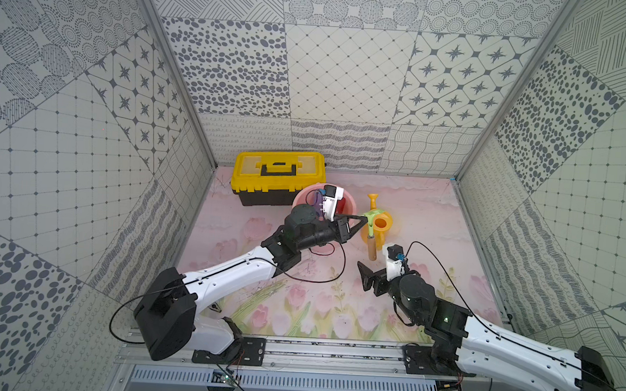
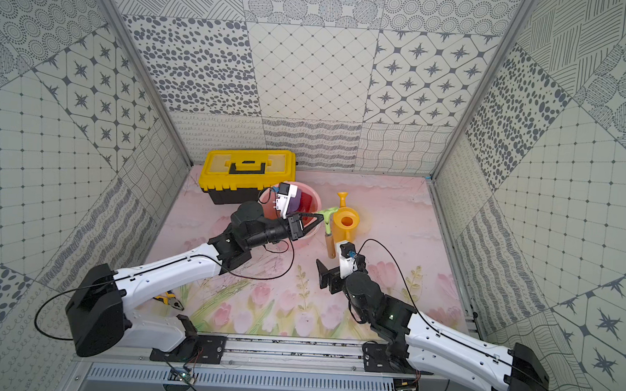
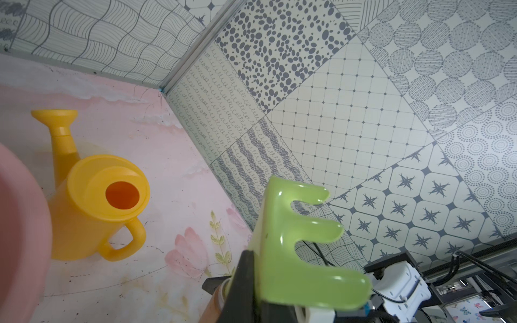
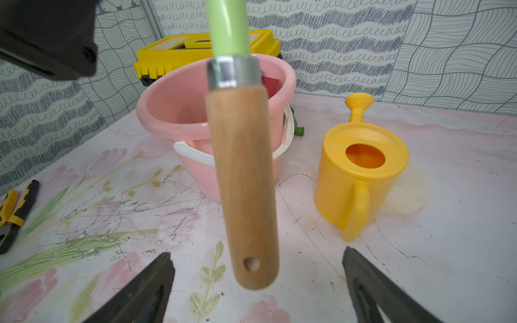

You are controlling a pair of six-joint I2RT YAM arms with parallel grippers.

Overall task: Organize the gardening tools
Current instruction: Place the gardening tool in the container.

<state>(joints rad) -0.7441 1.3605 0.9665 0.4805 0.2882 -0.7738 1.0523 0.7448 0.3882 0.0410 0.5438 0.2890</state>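
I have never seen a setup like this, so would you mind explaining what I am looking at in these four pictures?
These are two robot arms at a table, each ending in a two-finger gripper. Two pictures look down from side-by-side overhead cameras; the other two come from cameras on the wrists. The left gripper is shut on a light green rake near its head, holding it off the table. The right gripper is open near the end of the rake's wooden handle, touching nothing. On the table stand a pink bucket with tools inside, a yellow watering can and a closed yellow toolbox; pliers lie near the left arm's base.
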